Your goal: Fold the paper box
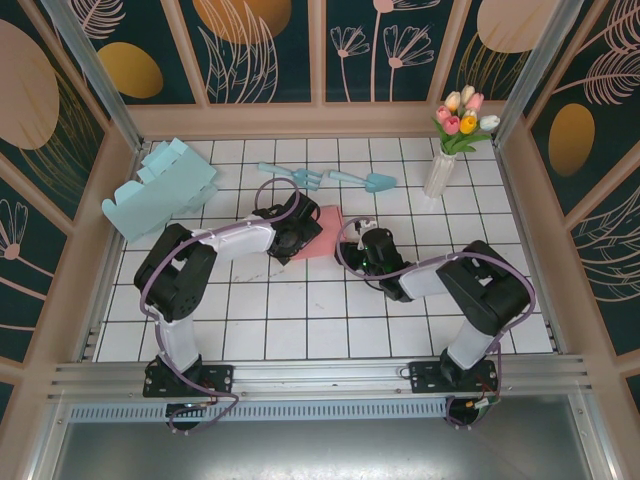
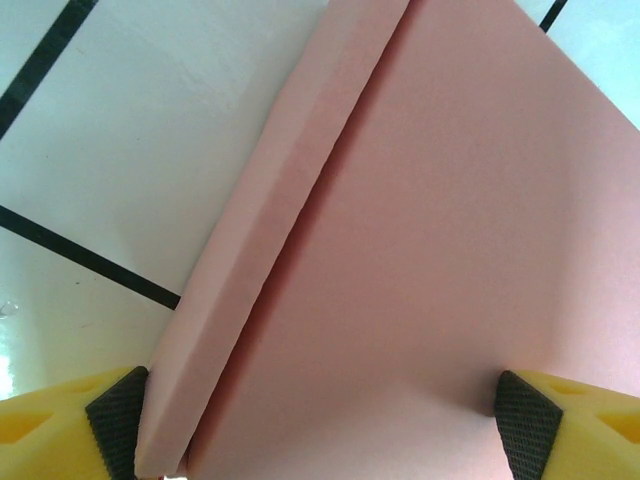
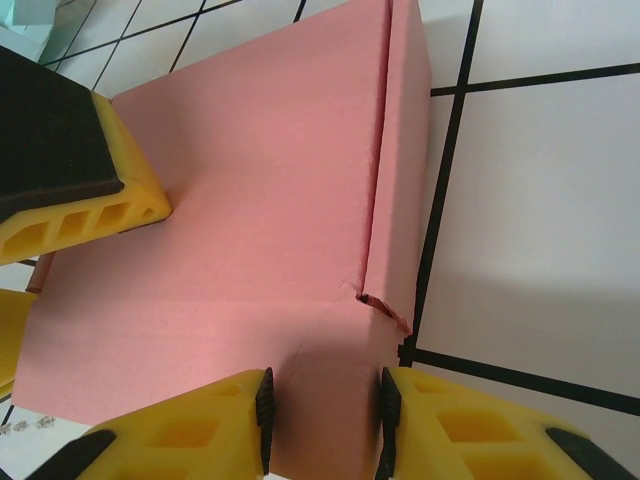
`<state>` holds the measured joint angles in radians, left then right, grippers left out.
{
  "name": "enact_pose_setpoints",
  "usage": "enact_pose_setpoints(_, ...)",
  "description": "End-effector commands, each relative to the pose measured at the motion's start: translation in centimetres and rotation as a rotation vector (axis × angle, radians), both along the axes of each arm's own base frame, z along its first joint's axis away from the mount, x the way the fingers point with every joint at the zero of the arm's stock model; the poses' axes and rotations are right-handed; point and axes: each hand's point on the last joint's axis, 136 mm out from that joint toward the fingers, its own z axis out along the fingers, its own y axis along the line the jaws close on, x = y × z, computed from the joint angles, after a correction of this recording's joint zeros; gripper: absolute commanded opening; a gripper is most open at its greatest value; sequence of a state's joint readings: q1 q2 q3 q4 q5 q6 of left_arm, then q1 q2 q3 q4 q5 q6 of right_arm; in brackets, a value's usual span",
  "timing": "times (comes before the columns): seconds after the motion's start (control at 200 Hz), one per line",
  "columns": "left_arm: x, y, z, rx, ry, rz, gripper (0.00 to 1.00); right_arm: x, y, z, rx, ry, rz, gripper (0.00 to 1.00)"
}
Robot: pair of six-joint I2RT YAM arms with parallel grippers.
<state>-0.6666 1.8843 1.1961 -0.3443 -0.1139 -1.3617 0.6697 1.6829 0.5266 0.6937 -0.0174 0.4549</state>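
Two pairs of fingers work on the pink box (image 1: pixel 325 235), which lies flat on the surface (image 1: pixel 300 320) between my arms. My right fingers (image 3: pixel 200 435) pinch a flap at one end. My left fingers (image 2: pixel 115 430) stand wide open astride it. I should lift the flap slowly along its crease while the left side keeps the base down. The long axis seems diagonal, near left to far right, and a folded strip follows one long edge.

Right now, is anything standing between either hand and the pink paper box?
Nothing visible does. The open left hand is at the pink box, and the right hand has its edge between its fingers.
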Motion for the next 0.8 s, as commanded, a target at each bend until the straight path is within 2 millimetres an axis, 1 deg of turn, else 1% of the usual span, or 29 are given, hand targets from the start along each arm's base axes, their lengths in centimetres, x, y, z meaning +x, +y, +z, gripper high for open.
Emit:
enact_pose_setpoints(0.0, -1.8, 3.9, -3.6, 0.163, 0.112, 0.031, 0.89, -1.1, -1.2, -2.9, -0.071, 0.054, -0.013, 0.35)
enact_pose_setpoints(0.06, -1.8, 4.0, -3.7, 0.166, 0.113, 0.029, 0.89, -0.9, -1.4, -3.2, -0.083, 0.049, -0.026, 0.35)
enact_pose_setpoints(0.205, -1.9, 4.2, -3.9, 0.178, 0.119, 0.024, 0.89, -0.8, -1.4, -3.8, -0.088, 0.046, -0.025, 0.35)
enact_pose_setpoints(0.37, -1.9, 4.4, -3.9, 0.200, 0.119, 0.008, 0.90, -0.6, -1.4, -3.9, -0.092, 0.039, -0.028, 0.36)
enact_pose_setpoints(0.515, -2.2, 4.6, -4.5, 0.210, 0.141, -0.013, 0.91, -0.5, -1.5, -3.6, -0.089, 0.021, -0.029, 0.36)
enact_pose_setpoints(0.685, -2.7, 5.6, -5.8, 0.213, 0.190, -0.014, 0.92, -0.4, -1.4, -3.1, -0.085, -0.004, -0.020, 0.36)
enact_pose_setpoints(0.796, -2.7, 5.9, -6.0, 0.213, 0.193, -0.009, 0.92, -0.3, -1.2, -3.0, -0.082, -0.021, -0.015, 0.36)
